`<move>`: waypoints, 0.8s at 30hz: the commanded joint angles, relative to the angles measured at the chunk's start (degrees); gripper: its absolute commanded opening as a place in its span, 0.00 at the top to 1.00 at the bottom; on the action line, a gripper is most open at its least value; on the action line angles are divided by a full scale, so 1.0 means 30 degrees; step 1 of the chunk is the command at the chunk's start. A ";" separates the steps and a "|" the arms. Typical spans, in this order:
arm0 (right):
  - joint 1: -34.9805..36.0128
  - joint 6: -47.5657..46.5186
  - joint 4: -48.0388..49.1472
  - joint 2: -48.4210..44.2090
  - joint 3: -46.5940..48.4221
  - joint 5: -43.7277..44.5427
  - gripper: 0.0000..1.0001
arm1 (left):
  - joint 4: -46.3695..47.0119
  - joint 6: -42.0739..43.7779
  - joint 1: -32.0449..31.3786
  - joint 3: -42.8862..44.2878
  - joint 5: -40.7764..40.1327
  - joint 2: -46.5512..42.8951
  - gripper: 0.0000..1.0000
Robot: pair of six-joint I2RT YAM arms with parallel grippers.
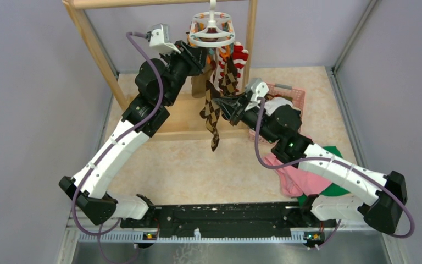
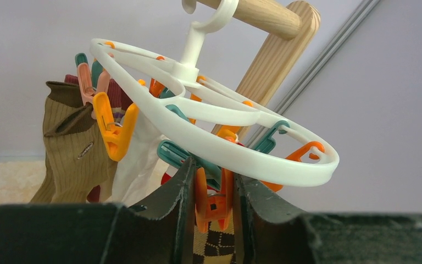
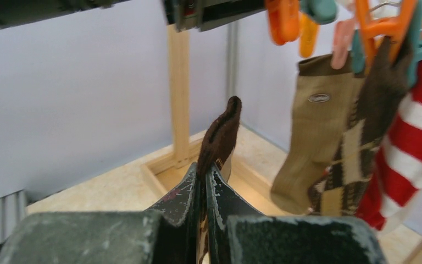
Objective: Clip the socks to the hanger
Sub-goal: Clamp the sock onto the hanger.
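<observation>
Orange clips, all three views

One white ring hanger (image 1: 212, 27), one wooden rack (image 1: 93, 47), two argyle socks (image 1: 211, 113), one striped sock (image 1: 240, 58), one tan sock (image 2: 74, 148), one pink basket (image 1: 294, 89), two arms (image 1: 118, 146)

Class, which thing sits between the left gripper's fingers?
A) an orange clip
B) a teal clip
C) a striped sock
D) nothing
A: the left gripper has an orange clip of the hanger between its fingers.
</observation>
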 commanded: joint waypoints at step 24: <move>0.0820 -0.3075 0.0496 0.3175 0.4922 0.4866 1.00 | 0.0195 -0.0256 -0.0049 -0.0022 -0.0103 -0.0638 0.85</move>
